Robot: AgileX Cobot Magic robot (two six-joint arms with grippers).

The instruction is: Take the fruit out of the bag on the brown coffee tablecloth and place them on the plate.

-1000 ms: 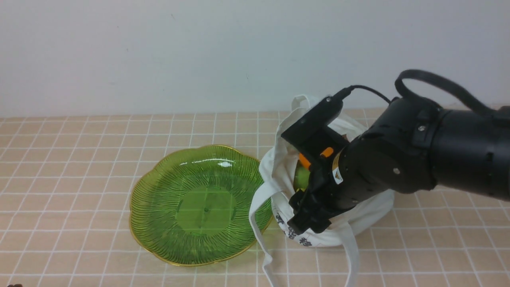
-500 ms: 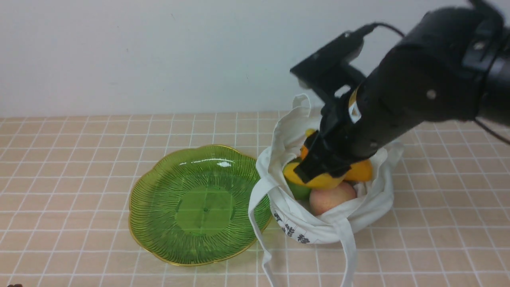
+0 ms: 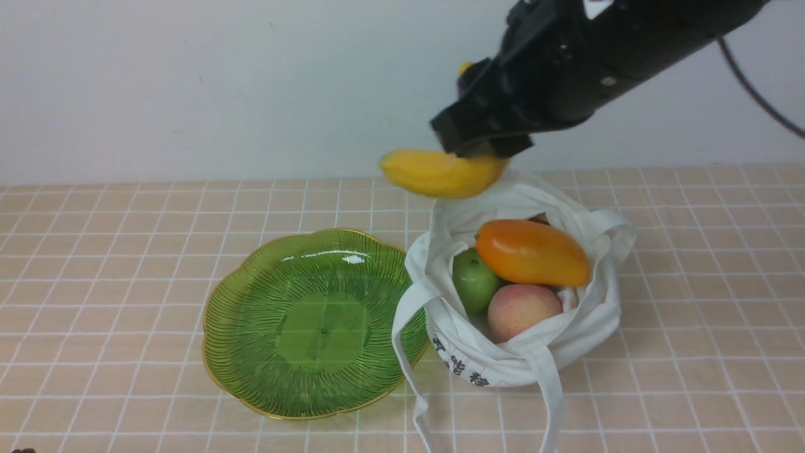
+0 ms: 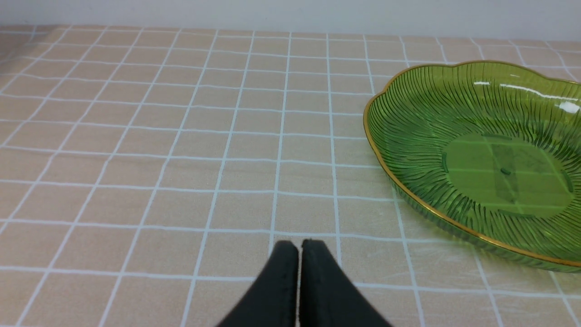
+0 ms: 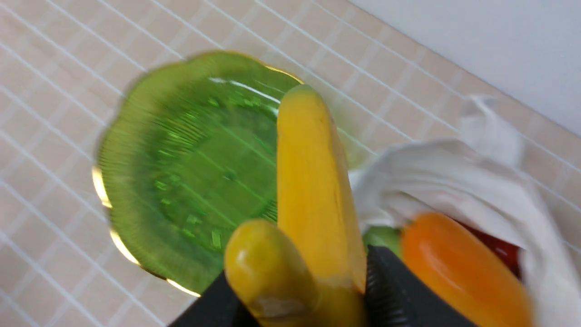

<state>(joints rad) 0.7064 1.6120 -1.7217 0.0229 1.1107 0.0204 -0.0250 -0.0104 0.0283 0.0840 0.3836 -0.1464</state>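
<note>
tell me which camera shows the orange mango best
The front view: the mango lies whole and sharp in the open bag. The right wrist view catches it blurred and partly cut off; the left wrist view misses it.

The right arm (image 3: 604,44) is a thick, rounded tube in matte black, with a small silver screw (image 3: 607,80) set in its shell, a patch of white label (image 3: 595,6) and a thin black cable (image 3: 751,93) trailing beside it. The right pincer (image 3: 478,143) is blocky and black, its pad (image 5: 386,290) finely ribbed. The left pincer (image 4: 298,247) has two black fingers (image 4: 279,286) tapering to blunt tips
</note>
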